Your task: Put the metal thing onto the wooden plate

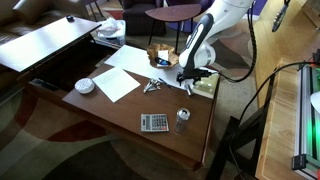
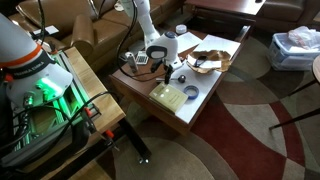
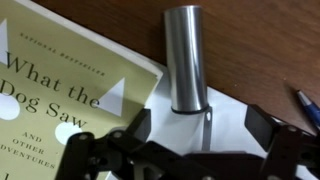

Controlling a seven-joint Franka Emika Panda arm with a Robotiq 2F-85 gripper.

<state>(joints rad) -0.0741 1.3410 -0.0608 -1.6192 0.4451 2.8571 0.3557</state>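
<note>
Patterned rug (image 2: 262, 120) and a brown sofa (image 2: 90, 35) surrounded the low, crowded table (image 1: 110, 112). Seen from the wrist, the end effector (image 3: 205, 130) hung with its two dark fingers (image 3: 137, 128) spread wide apart, gripping nothing. Straight ahead of it, in line with the gap between them, was the metal thing (image 3: 187, 60). It was a smooth, shiny silver cylinder with a darker band at the end nearest the end effector. That end was on a sheet of white paper (image 3: 235, 118), and the rest was over bare wood. It lay flat.

Just beside it, to the end effector's left in the wrist view, lay a yellow book (image 3: 60, 90) with white triangles on the cover, its edge close to the cylinder. Off to the right, at the frame's edge, was a blue pen (image 3: 305, 100).

In an exterior view the wooden plate (image 1: 158, 58) sat beyond the end effector, towards the table's far edge, too small to make out clearly. On the near side of the end effector stood a shiny cup (image 1: 182, 117) with a calculator (image 1: 154, 122) next to it. A splayed silvery object (image 1: 152, 87) lay near the end effector, and a white bowl (image 1: 85, 86) sat further off on that same side.
</note>
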